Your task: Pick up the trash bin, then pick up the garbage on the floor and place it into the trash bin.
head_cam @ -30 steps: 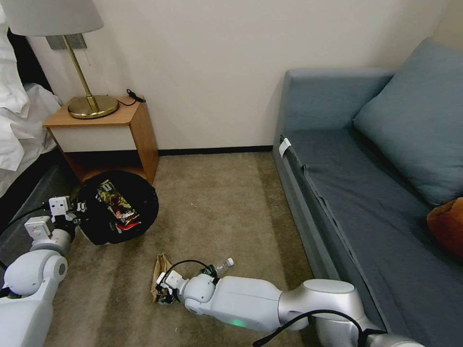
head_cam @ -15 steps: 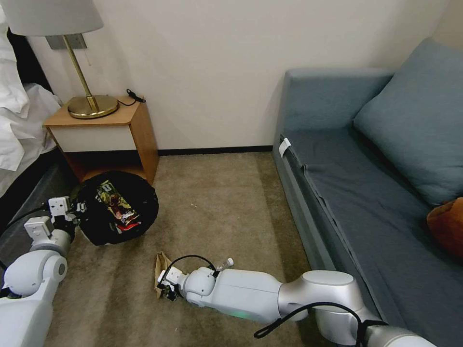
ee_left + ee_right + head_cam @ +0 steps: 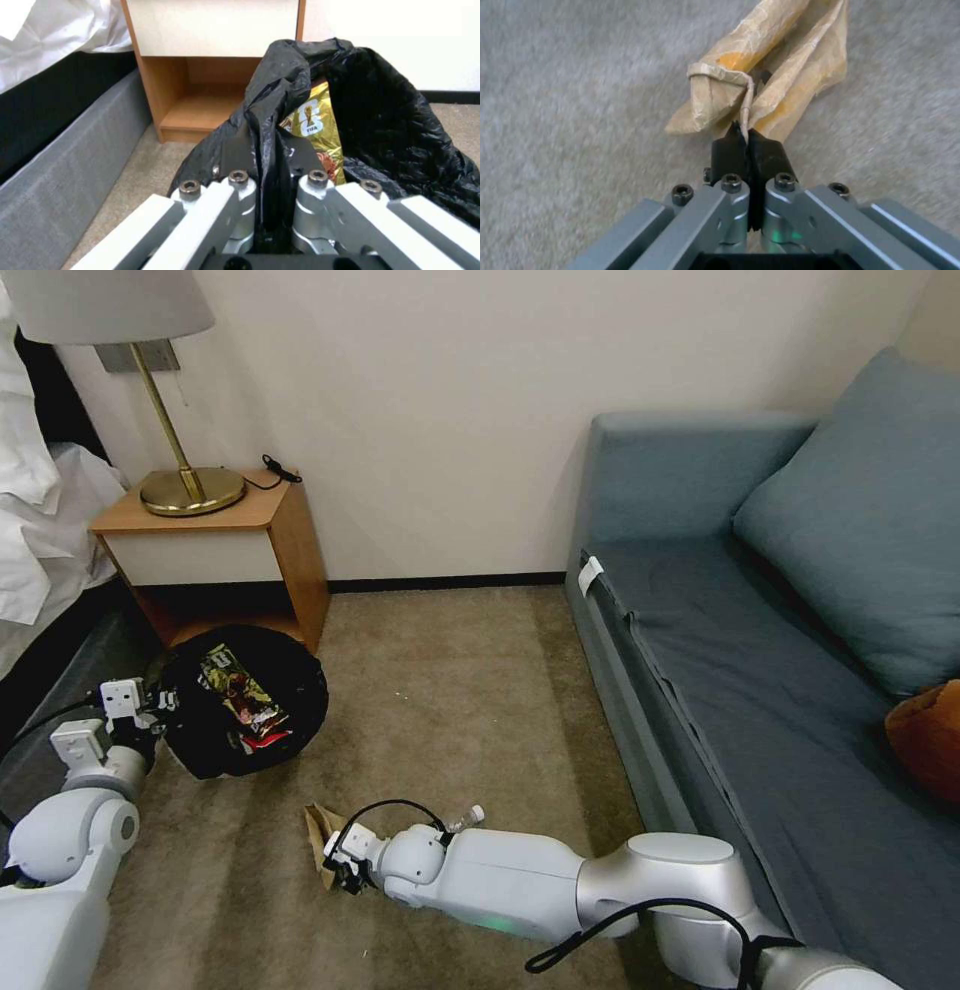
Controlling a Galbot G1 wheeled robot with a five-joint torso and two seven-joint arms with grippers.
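Right end effector (image 3: 747, 140): pinched shut on tan paper bag (image 3: 760, 71), low over carpet floor (image 3: 450, 690) | left end effector (image 3: 267, 157): clamped on trash bin (image 3: 245, 700) liner rim, beside nightstand (image 3: 215, 545) | wrappers (image 3: 245, 695) in bin | bottle (image 3: 465, 818) on floor behind right arm

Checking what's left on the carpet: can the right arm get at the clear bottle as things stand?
Probably not yet. The right gripper is shut on the paper bag, so it has no free fingers. The bottle lies on the floor against that arm's far side.
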